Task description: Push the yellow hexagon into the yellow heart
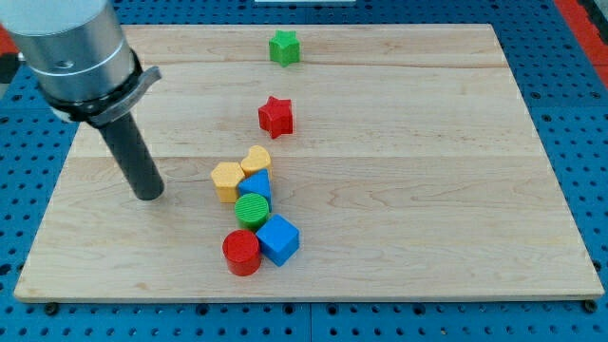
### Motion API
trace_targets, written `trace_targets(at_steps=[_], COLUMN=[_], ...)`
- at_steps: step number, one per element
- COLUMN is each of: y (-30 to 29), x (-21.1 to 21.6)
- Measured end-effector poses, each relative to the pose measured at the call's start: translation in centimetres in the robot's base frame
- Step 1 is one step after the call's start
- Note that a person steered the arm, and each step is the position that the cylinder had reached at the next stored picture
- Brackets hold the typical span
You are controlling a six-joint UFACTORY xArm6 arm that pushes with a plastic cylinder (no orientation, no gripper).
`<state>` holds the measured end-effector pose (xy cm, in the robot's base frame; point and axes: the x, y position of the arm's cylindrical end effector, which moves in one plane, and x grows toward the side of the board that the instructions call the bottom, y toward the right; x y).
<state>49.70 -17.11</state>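
My tip (149,195) rests on the bench (427,190), left of the yellow hexagon (227,180), which touches the yellow heart (255,160); it grasps nothing

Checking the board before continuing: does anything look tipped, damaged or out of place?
Nothing stands out. The yellow hexagon sits flat against the yellow heart, all blocks lie on the board, and my tip stands apart at the view's left.

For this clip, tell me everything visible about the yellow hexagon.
The yellow hexagon is a small, solid-looking matte yellow block lying flat on the wooden board, left of centre. Its upper right edge appears to touch the yellow heart, and the blue block sits against its right side. My tip stands apart, to the view's left of it.
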Motion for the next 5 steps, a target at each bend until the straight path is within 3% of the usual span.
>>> trace_targets(at_steps=[5], y=[10.6], x=[-2.3])
